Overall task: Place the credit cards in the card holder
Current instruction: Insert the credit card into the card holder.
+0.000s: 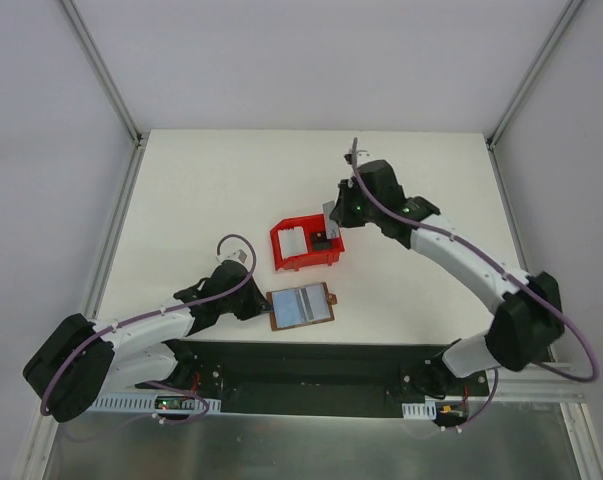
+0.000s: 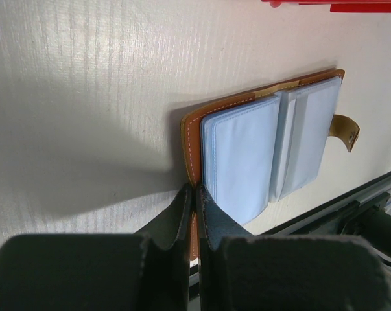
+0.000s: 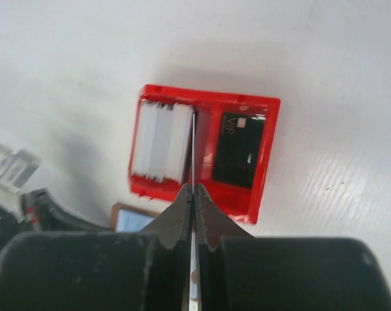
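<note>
The brown card holder [image 1: 302, 305] lies open near the table's front edge, its pale blue sleeves [image 2: 240, 155] facing up. My left gripper [image 2: 196, 190] is shut on the holder's brown left edge [image 2: 190, 139]; from above, this left gripper [image 1: 262, 303] sits at the holder's left side. My right gripper [image 3: 193, 188] is shut on one thin credit card [image 3: 193, 146], seen edge-on, just over the red bin [image 3: 270, 155]. A stack of whitish credit cards [image 3: 159, 141] stands in the bin's left half. In the top view my right gripper [image 1: 330, 231] hovers at the bin's right end.
A black card marked VIP [image 3: 239, 149] lies in the red bin's [image 1: 281, 240] right compartment. The holder's clasp tab [image 2: 346, 131] sticks out on its right side. The black base rail [image 1: 311, 365] runs just in front of the holder.
</note>
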`<state>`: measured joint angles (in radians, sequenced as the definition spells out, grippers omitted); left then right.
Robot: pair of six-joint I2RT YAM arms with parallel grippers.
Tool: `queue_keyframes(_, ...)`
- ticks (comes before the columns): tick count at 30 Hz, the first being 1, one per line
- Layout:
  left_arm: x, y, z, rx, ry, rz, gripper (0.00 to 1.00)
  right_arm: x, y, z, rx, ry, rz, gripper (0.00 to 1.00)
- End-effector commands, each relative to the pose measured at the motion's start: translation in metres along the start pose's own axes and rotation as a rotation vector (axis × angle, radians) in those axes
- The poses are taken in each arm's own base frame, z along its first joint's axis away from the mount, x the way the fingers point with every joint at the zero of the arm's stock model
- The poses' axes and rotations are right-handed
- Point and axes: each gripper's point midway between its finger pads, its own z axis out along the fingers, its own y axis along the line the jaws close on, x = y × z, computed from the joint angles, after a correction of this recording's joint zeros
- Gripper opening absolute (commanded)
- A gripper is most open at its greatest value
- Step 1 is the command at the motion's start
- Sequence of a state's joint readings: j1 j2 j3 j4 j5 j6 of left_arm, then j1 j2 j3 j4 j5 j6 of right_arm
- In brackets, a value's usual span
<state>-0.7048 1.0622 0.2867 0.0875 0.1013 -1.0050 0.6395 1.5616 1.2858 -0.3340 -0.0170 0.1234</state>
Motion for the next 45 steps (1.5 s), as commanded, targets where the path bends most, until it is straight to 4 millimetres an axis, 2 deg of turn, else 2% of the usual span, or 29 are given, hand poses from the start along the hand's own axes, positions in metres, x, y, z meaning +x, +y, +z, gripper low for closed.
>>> queue_keyframes(1,-0.005,-0.004,-0.001,0.004,-0.008,0.002,0.00,0.007,0.031,-0.045,-0.202,-0.081,0.083,0.00)
queue_keyframes(6,-0.004,-0.002,0.001,-0.007,0.002,0.003,0.00,0.070,0.064,-0.047,-0.359,0.032,0.171,0.00)
queue_keyframes(10,-0.005,-0.004,0.002,-0.006,0.005,-0.001,0.00,0.111,0.085,-0.040,-0.413,0.096,0.183,0.00)
queue_keyframes(11,-0.005,-0.006,0.001,-0.003,0.004,-0.001,0.00,0.124,0.086,-0.035,-0.417,0.122,0.200,0.00)
queue_keyframes(16,-0.003,-0.004,0.001,-0.004,0.011,0.000,0.00,0.159,0.081,-0.014,-0.433,0.193,0.252,0.00)
queue_keyframes(20,0.000,0.000,0.001,-0.012,0.019,-0.007,0.00,0.172,0.082,-0.004,-0.454,0.237,0.281,0.00)
queue_keyframes(27,0.002,0.004,0.003,-0.024,0.023,-0.009,0.00,0.176,0.077,0.011,-0.440,0.243,0.298,0.01)
queue_keyframes(35,0.000,0.003,0.001,-0.013,0.013,0.022,0.00,0.179,0.058,0.010,-0.423,0.253,0.326,0.01)
queue_keyframes(45,-0.002,0.002,0.001,-0.015,0.005,0.013,0.00,0.188,0.062,0.013,-0.467,0.290,0.354,0.01)
